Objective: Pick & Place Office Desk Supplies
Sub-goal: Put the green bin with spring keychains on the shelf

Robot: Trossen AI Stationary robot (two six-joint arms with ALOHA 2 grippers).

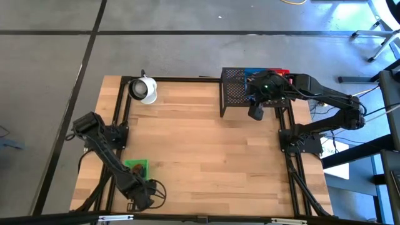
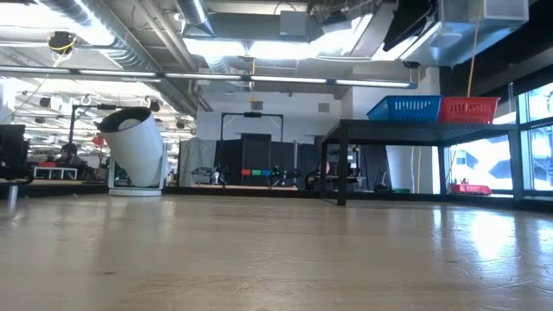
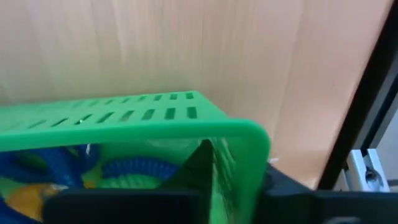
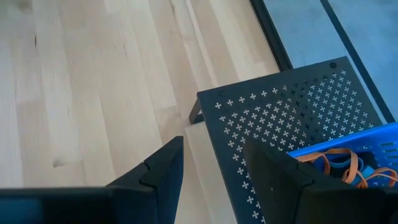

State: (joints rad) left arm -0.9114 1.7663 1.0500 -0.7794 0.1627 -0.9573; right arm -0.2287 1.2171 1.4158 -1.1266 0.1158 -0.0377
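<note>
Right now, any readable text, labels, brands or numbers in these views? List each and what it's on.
None readable.
green tray: no print showing.
blue tray and red tray on the black mesh rack: no labels.
white cup-like object: no marking visible.
Room behind the table in the low view: anything there is too small and blurred to read.

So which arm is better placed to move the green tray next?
Left. The left gripper sits at the green tray, one finger inside its wall. The right gripper hangs open by the black mesh rack.
</note>
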